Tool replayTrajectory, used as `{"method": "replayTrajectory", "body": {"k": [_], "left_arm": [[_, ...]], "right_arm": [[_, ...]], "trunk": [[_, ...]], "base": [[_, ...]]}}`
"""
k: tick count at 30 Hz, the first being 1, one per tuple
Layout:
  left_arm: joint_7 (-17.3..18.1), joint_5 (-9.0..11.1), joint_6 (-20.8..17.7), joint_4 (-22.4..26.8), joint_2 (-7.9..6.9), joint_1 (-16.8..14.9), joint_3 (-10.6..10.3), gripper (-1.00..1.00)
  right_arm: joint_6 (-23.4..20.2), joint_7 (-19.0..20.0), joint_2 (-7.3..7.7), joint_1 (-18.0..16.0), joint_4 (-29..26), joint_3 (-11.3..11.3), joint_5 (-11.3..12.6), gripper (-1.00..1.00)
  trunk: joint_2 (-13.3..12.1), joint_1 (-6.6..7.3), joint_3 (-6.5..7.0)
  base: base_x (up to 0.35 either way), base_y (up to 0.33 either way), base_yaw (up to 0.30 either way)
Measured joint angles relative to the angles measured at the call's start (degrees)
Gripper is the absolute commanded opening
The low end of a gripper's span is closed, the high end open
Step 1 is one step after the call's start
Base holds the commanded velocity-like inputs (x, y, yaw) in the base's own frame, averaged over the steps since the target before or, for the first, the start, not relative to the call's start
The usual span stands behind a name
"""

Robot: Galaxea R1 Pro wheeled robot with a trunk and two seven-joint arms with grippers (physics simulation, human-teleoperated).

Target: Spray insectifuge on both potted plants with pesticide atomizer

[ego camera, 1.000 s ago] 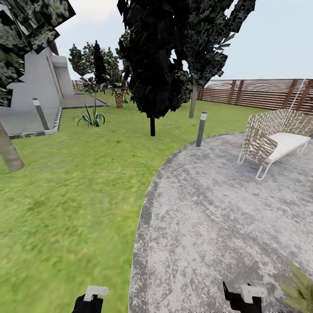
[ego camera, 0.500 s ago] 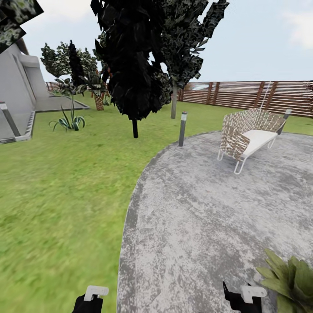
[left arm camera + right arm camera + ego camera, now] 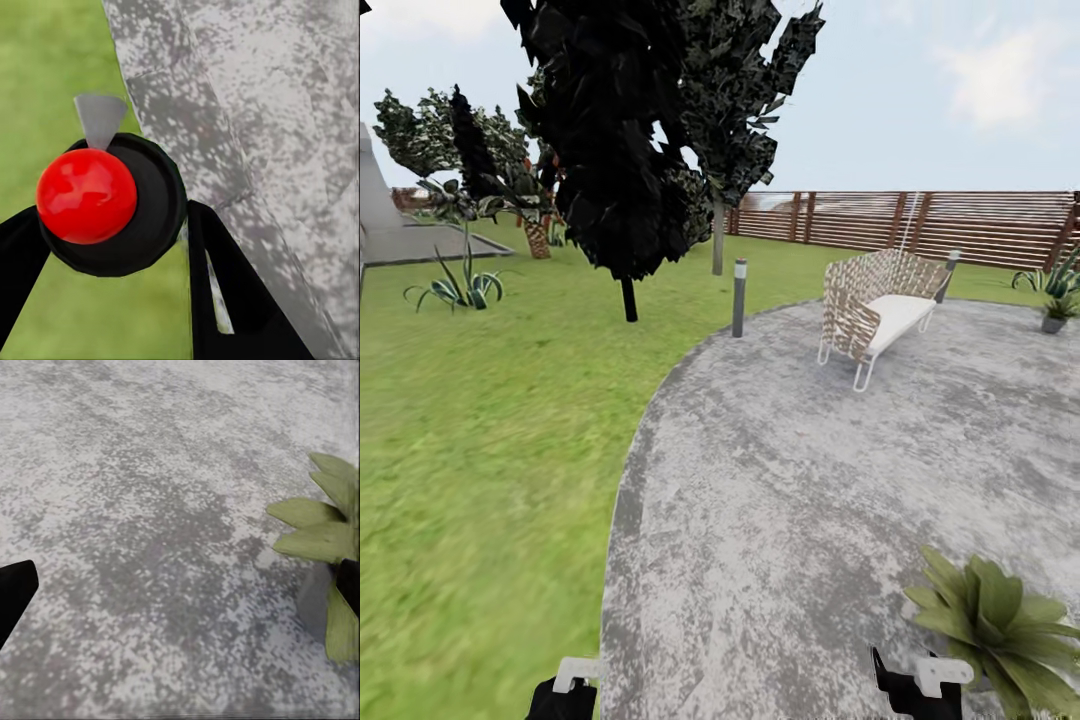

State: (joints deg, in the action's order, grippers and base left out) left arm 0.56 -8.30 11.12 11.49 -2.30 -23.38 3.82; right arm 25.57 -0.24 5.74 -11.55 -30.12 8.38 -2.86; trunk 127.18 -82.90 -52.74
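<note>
Your left hand (image 3: pixel 112 247) is clamped on the small black, red-topped pesticide atomizer (image 3: pixel 105 202), over the edge where grass meets the grey stone patio (image 3: pixel 810 480). Your right hand (image 3: pixel 180 585) hangs spread apart above the stone, just beside a low, pointed-leaf green potted plant (image 3: pixel 1000 625); a second one (image 3: pixel 1057 300) sits far off by the slatted brown fence (image 3: pixel 920 225).

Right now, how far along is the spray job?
Done: pesticide atomizer is picked up, held between the left gripper fingers. In hand: nearest potted plant sits close ahead-right. Left: spraying it and the far potted plant; no whitish specks visible on the near leaves.
</note>
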Motion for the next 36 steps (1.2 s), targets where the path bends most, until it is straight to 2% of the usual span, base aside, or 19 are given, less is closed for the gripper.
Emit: {"method": "replayTrajectory", "body": {"k": [36], "left_arm": [[0.0, 0.0, 0.0, 0.0, -0.09, 0.0, 0.0, -1.0]], "right_arm": [[0.0, 0.0, 0.0, 0.0, 0.0, 0.0, 0.0, 1.0]], "trunk": [[0.0, 0.0, 1.66]], "base": [[0.0, 0.0, -0.273]]}}
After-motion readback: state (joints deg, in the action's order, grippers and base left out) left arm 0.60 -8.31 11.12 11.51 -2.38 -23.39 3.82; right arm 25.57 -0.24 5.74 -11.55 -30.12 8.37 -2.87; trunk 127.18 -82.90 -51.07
